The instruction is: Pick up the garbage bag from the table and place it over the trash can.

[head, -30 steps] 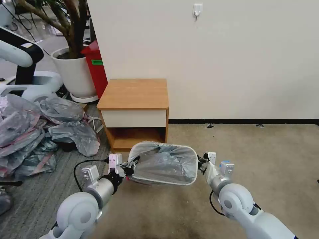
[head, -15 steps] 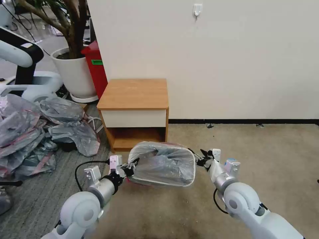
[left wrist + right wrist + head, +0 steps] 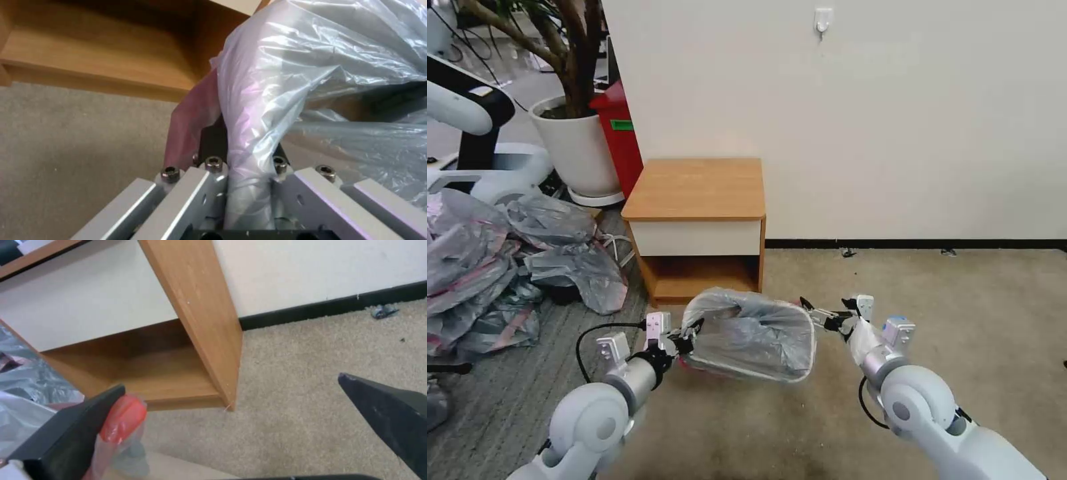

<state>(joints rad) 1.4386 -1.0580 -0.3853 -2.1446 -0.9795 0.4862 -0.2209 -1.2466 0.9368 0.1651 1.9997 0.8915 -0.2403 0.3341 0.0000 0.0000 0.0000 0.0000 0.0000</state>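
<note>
Now left end effector (image 3: 688,335) clamped on garbage bag (image 3: 754,327); right end effector (image 3: 820,315) apart, seemingly beside trash can (image 3: 747,370).

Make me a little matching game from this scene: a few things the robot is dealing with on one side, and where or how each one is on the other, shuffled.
Things:
1. garbage bag
2. left gripper
3. right gripper
4. table

States:
A. open, beside the bin's rim
B. against the wall, top bare
C. clamped on the bag's edge
D. draped over the trash can

Pairs: 1-D, 2-C, 3-A, 4-B
</note>
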